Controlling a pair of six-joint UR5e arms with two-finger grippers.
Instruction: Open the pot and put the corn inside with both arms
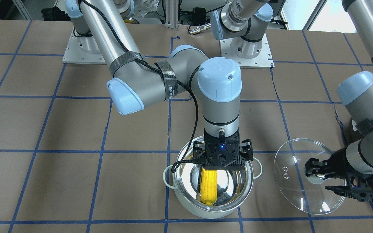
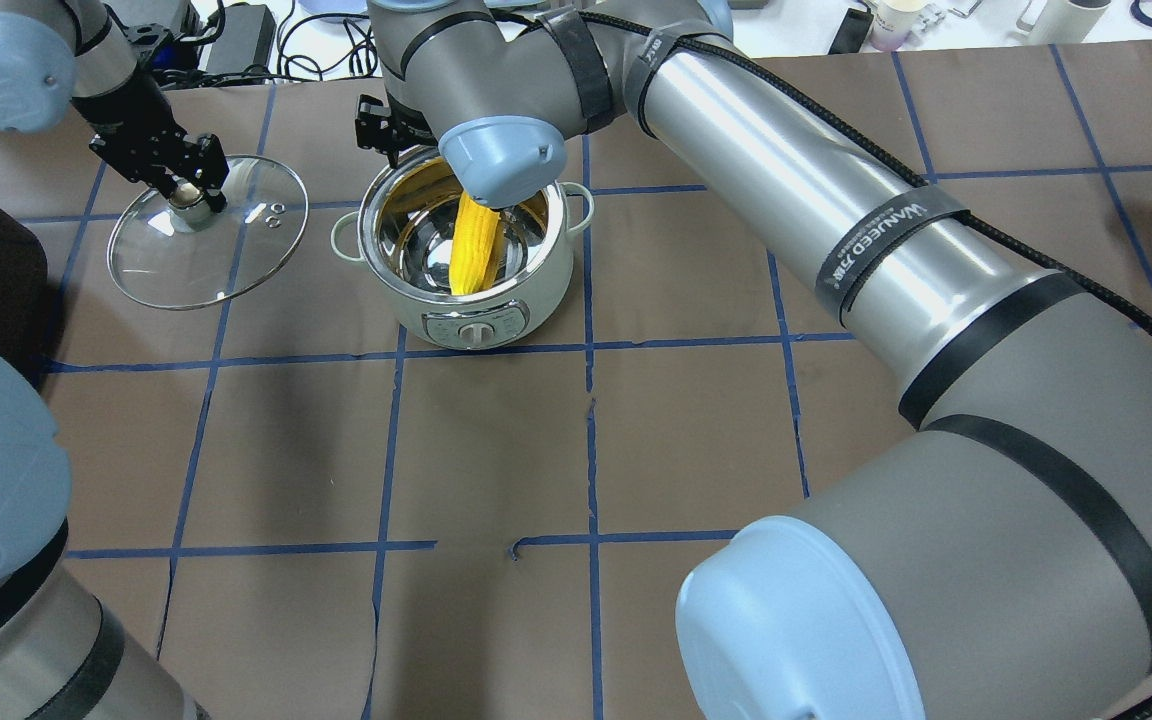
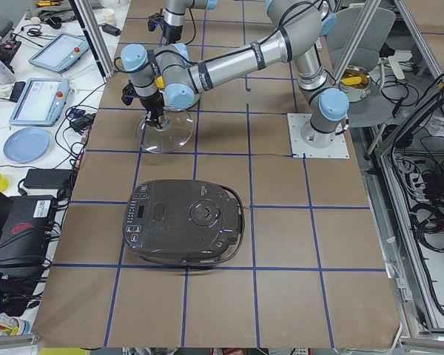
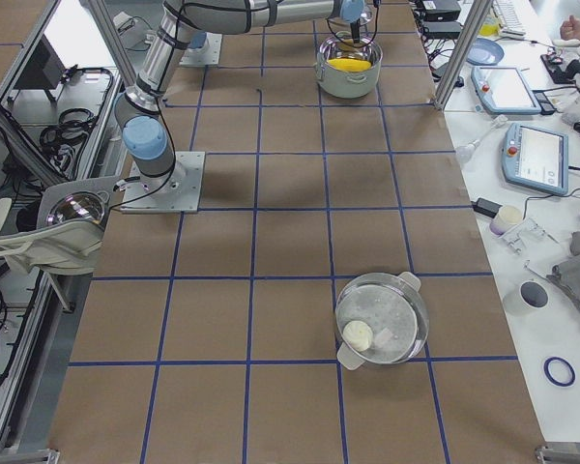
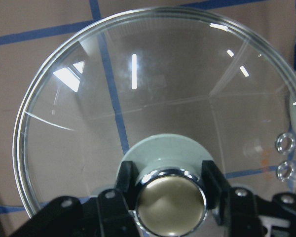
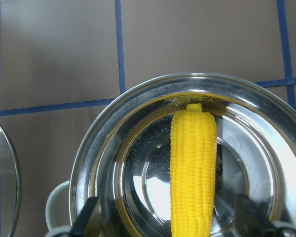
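Right gripper [image 1: 222,161], jaws spread, hovers above corn [image 1: 208,189] leaning in the pot [image 1: 212,212]; left gripper [image 1: 320,176] clamps the lid [image 1: 290,171].

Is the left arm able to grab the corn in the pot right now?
Probably not. The left gripper is shut on the knob of the glass lid, off beside the pot. The right gripper hangs open right over the corn, blocking the way from above.
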